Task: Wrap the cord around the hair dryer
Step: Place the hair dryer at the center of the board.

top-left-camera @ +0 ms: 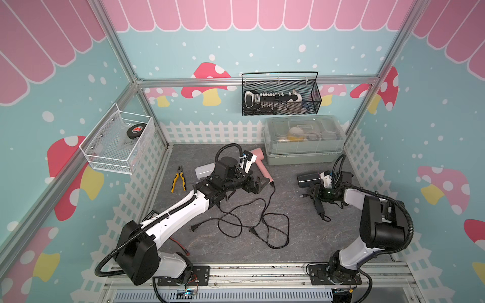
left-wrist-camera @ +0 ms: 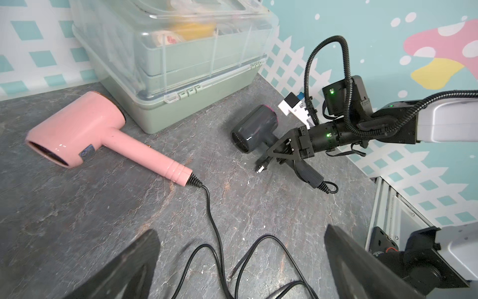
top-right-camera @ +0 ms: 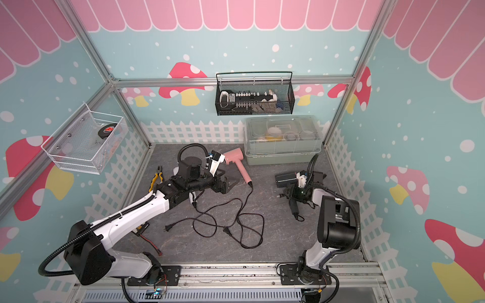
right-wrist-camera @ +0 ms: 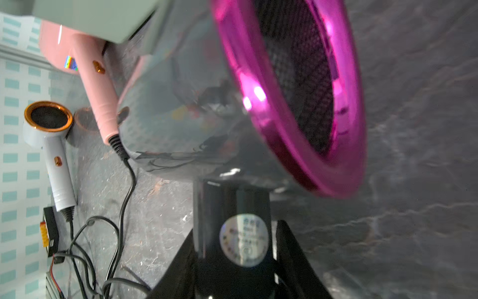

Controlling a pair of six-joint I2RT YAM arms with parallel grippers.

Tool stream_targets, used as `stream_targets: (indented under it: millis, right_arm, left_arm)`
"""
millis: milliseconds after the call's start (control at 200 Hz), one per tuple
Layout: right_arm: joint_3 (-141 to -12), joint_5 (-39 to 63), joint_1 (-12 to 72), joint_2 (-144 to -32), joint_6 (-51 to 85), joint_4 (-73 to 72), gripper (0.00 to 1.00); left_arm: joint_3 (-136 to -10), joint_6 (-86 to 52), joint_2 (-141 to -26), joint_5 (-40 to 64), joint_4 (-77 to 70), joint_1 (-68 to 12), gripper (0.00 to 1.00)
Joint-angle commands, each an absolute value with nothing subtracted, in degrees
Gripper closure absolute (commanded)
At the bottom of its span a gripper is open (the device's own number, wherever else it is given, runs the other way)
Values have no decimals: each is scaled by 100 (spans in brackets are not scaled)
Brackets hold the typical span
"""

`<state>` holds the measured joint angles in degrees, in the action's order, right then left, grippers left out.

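Observation:
My right gripper [right-wrist-camera: 232, 233] is shut on the handle of a dark grey hair dryer [left-wrist-camera: 254, 129] with a magenta rear ring [right-wrist-camera: 297, 103], at the right of the floor [top-left-camera: 308, 181]. Its plug [left-wrist-camera: 260, 167] sticks out beside the jaws. A pink hair dryer [top-left-camera: 258, 162] lies near the back. Its black cord [left-wrist-camera: 212, 214] trails forward into loose loops [top-left-camera: 262, 225]. My left gripper [left-wrist-camera: 240, 230] hangs open over those loops, close to the pink handle's end [top-right-camera: 248, 181], with nothing between its fingers.
A white hair dryer [right-wrist-camera: 51, 145] lies behind my left arm, its cord tangled with the pink one's. Yellow pliers [top-left-camera: 178, 181] lie at the left. A lidded green box [top-left-camera: 301, 154] stands at the back right. A battery with red wires [right-wrist-camera: 49, 233] lies near the front left.

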<state>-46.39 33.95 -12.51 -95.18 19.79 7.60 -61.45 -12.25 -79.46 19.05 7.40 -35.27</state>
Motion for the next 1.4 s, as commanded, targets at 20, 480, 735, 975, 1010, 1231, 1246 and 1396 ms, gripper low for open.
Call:
stream_targets:
  millis: [20,480,735,975,1010,1231,1246,1396]
  right_arm:
    - [-5025,3036,-1371,-9833,1830,1095,100]
    - [-5326,1797,-1388,-9872,1368,1914,26]
    - [-5398,1420,-1380,-9349,1387,2026,13]
    - [-5474,1371,-1357,-8436,1352,2213,1]
    - [-5507,1441,-1331,-8321,1337,2260,1]
    - [-5661,1803,-315,-7992,1399,2221,1]
    - [-5682,1768,-179,-8009,1388,2209,1]
    - [-6040,1377,901,-8528,1361,2040,1]
  left_arm:
    - [-6047,-1265,-7748,1578,614,-3491,1]
    - [-6466,-1485,-8188,1888,1010,-3446,1]
    - [-6507,-1398,-8161,1959,1112,-3432,1]
    - [-6348,-1386,-7983,1629,1062,-3417,1]
    - [-6321,-1409,-7957,1598,1068,-3399,1]
    - [-6056,-1696,-7810,1385,1081,-3243,3]
    - [-6027,-1729,-7801,1366,1077,-3231,4]
    - [-5841,-1910,-7712,1222,1083,-3102,5]
